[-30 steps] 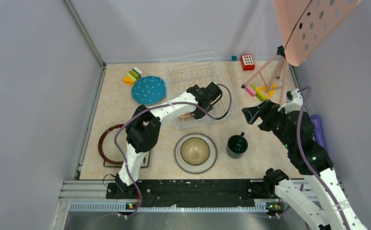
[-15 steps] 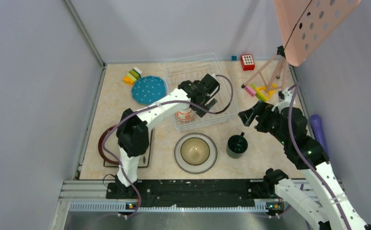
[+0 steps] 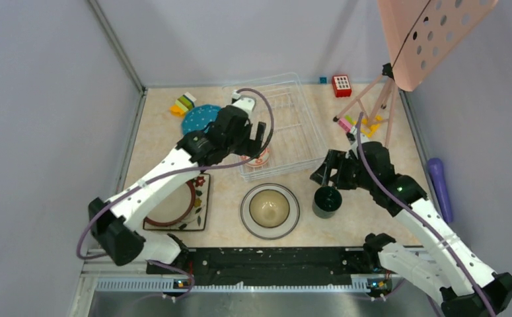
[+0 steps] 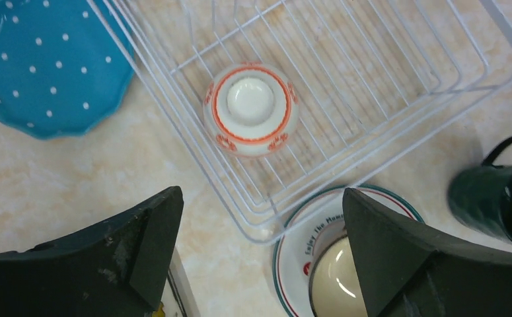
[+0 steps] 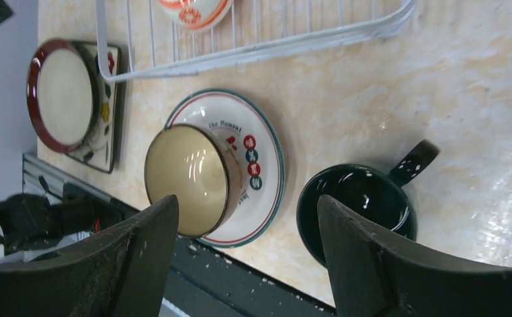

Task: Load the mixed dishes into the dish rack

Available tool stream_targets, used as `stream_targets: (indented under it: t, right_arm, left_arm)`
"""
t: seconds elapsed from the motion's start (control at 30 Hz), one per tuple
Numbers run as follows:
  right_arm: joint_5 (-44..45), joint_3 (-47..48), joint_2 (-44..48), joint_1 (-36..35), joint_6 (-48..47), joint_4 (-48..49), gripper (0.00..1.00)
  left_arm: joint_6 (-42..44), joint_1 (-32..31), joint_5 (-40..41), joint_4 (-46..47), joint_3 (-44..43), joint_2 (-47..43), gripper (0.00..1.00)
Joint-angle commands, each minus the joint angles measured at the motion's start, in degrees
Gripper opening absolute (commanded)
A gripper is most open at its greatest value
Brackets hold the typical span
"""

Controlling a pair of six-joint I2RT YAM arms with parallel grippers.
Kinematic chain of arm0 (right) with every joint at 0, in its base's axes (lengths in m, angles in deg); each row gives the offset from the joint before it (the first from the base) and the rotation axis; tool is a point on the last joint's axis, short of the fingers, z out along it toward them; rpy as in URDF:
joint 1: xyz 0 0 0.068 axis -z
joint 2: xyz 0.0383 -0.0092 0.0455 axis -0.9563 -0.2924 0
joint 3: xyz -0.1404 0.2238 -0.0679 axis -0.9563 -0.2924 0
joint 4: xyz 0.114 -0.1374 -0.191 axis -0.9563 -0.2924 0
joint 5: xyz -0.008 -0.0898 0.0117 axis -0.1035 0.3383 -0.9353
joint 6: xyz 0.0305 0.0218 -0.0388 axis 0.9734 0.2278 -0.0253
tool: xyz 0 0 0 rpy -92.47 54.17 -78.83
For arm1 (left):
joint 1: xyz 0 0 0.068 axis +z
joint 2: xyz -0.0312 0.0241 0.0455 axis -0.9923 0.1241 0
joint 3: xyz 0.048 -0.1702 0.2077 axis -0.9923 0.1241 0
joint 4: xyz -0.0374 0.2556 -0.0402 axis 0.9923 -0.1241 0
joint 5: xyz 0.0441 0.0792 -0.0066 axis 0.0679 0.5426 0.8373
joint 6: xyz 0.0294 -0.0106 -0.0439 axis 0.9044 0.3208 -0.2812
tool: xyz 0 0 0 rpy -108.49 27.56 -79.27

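Observation:
The dish rack (image 3: 291, 122) (image 4: 438, 79) (image 5: 259, 49) stands at the back middle of the table. An orange-white bowl (image 3: 261, 158) (image 4: 251, 109) lies upside down in its near left corner. My left gripper (image 3: 258, 135) (image 4: 263, 257) hovers open and empty over that corner. A brown bowl (image 3: 269, 207) (image 5: 187, 178) sits on the grey-rimmed plate (image 3: 248, 211) (image 5: 263, 165). To their right stands the dark green mug (image 3: 326, 200) (image 5: 359, 205), with my right gripper (image 3: 320, 174) (image 5: 246, 264) open just above it. The blue dotted plate (image 3: 197, 119) (image 4: 41, 66) lies left of the rack.
The square leaf-patterned plate (image 3: 201, 212) (image 5: 111, 112) at front left carries a red-rimmed bowl (image 3: 172, 205). Toy blocks (image 3: 183, 104) and a red block (image 3: 341, 85) lie at the back. A pink board (image 3: 431, 33) on a tripod (image 3: 372, 105) stands back right. A purple object (image 3: 438, 178) lies along the right wall.
My left gripper rose over the rack, leaving the orange-white bowl inside. My right gripper moved left and down towards the mug, its jaws a little narrower.

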Motion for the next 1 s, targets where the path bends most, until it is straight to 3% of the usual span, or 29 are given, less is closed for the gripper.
stream_targets:
  t: [0.0,0.2,0.4,0.53,0.97]
  right_arm:
    - [0.18,-3.06,-1.09,-6.18,3.14,4.65,0.75]
    - [6.33,-3.56,-7.74,-17.25,6.47,8.94,0.73]
    - [10.67,-1.71,-14.74,-23.46,7.14,10.84,0.66]
    - [12.07,-1.58,-18.37,-25.35,7.60,12.18,0.63]
    - [8.85,-1.46,-27.97,-26.12,7.96,18.30,0.48]
  left_arm:
    - [-5.43,0.10,-3.21,7.80,10.81,-13.01,0.98]
    - [-10.07,2.44,-10.95,12.73,25.52,-28.88,0.98]
    - [-13.14,2.47,-18.07,11.93,33.23,-35.36,0.93]
    - [-13.96,2.47,-18.09,12.11,36.99,-39.42,0.93]
    - [-16.57,2.46,-23.19,13.28,40.50,-39.42,0.92]
